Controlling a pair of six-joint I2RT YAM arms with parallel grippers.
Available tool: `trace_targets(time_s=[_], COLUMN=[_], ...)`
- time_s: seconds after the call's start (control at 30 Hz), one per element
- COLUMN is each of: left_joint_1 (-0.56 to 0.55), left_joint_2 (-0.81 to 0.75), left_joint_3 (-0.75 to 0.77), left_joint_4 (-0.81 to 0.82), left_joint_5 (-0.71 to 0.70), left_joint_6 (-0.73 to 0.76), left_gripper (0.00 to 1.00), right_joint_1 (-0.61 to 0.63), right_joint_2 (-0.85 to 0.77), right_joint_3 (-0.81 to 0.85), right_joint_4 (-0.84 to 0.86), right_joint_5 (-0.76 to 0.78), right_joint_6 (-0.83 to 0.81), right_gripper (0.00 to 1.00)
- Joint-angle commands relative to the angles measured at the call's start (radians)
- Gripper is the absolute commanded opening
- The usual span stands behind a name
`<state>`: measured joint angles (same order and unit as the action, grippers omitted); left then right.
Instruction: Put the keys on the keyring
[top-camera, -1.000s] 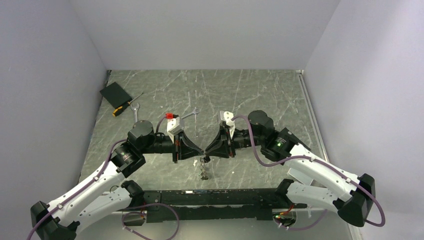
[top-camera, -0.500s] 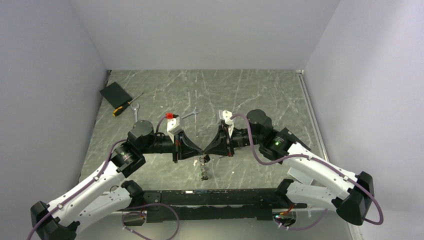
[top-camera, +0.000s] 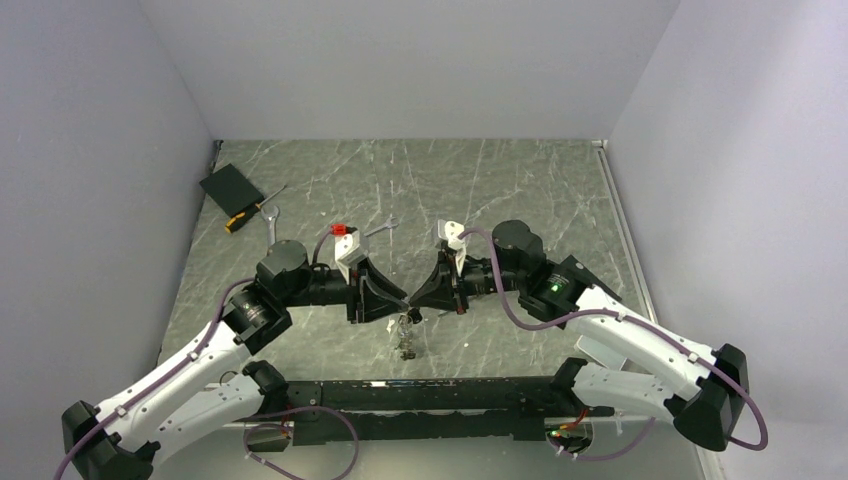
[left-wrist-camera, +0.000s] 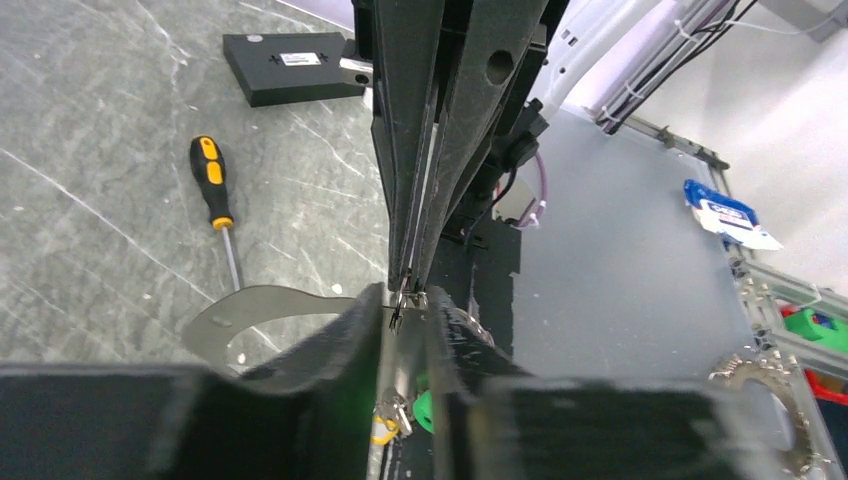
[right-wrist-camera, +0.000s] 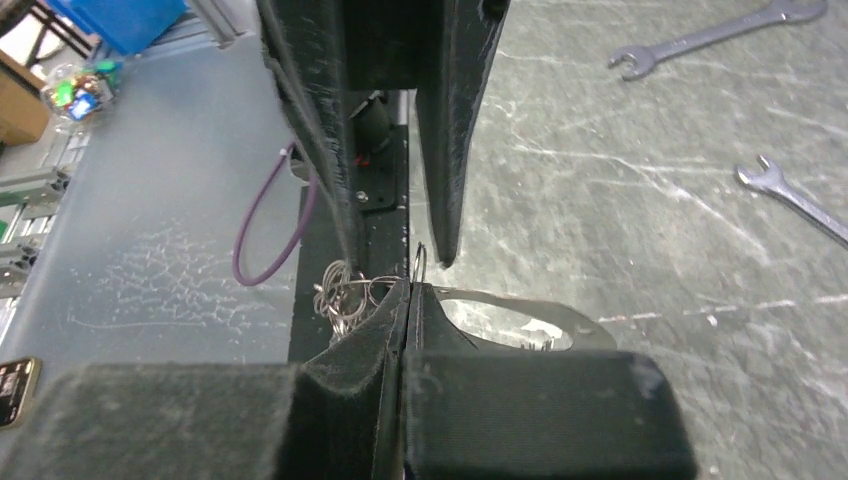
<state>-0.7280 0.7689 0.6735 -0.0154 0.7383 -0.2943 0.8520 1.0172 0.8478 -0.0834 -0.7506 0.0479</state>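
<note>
No lettering is legible: the white label on the black box (left-wrist-camera: 290, 72) and the print on a blue-and-white packet (left-wrist-camera: 724, 212) are too small to read.

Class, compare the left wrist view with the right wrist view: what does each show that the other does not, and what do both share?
Only the left wrist view: an orange-and-black screwdriver, a black box and a green key head under its jaws. Only the right wrist view: a wrench, a second wrench and a tangle of wire rings. Both: the marbled table, and the thin keyring pinched in the right gripper, jaws shut, between the left gripper's open jaws.
</note>
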Motion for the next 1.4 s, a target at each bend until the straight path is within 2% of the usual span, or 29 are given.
trace_targets(time_s=[0.0,0.03,0.07,0.1,0.13,0.17,0.27,0.43,0.63,0.73,0.9,1.07,1.1,1.2,1.37], left_joint_1=[-0.005,-0.004,-0.004,-0.004,-0.005,-0.005,-0.005,-0.005,-0.007,-0.008,-0.014,-0.015,-0.015,-0.015,-0.015], left_joint_2=[-0.013,-0.022,-0.033,-0.040,-0.049,-0.055,-0.069,-0.090,-0.096,-0.043,0.078,0.129,0.133,0.137,0.139], left_joint_3=[0.006,0.000,-0.007,-0.013,-0.021,-0.026,-0.045,-0.115,-0.203,-0.184,-0.206,-0.220,-0.218,-0.210,-0.239], left_joint_4=[0.053,0.056,0.057,0.059,0.058,0.056,0.051,0.105,0.232,0.238,0.384,0.465,0.463,0.430,0.442], left_joint_5=[-0.070,-0.092,-0.111,-0.130,-0.149,-0.166,-0.233,-0.357,-0.342,-0.306,-0.199,-0.224,-0.236,-0.285,-0.331], left_joint_6=[-0.008,-0.013,-0.020,-0.026,-0.029,-0.029,-0.032,-0.051,-0.044,-0.055,-0.104,-0.096,-0.083,-0.040,0.000], left_gripper=[0.44,0.51,0.65,0.76,0.84,0.85,0.85,0.74,0.42,0.34,0.34,0.35,0.37,0.57,0.69], right_joint_1=[-0.002,-0.002,-0.002,-0.002,-0.002,-0.002,-0.002,-0.002,-0.002,-0.002,-0.002,-0.002,-0.002,-0.002,-0.002], right_joint_2=[-0.027,-0.023,-0.019,-0.013,-0.008,0.000,0.034,0.096,0.156,0.197,0.264,0.262,0.257,0.247,0.240], right_joint_3=[0.044,0.051,0.057,0.064,0.072,0.080,0.118,0.189,0.292,0.360,0.434,0.419,0.410,0.380,0.334], right_joint_4=[-0.037,-0.054,-0.068,-0.086,-0.102,-0.120,-0.189,-0.280,-0.339,-0.371,-0.379,-0.330,-0.323,-0.314,-0.290], right_joint_5=[0.107,0.129,0.151,0.175,0.197,0.222,0.302,0.463,0.563,0.620,0.618,0.601,0.601,0.596,0.544], right_joint_6=[-0.023,-0.021,-0.018,-0.015,-0.010,-0.003,0.012,0.077,0.148,0.199,0.254,0.305,0.311,0.336,0.397], right_gripper=[0.00,0.00,0.00,0.00,0.00,0.00,0.00,0.00,0.00,0.00,0.00,0.00,0.00,0.00,0.00])
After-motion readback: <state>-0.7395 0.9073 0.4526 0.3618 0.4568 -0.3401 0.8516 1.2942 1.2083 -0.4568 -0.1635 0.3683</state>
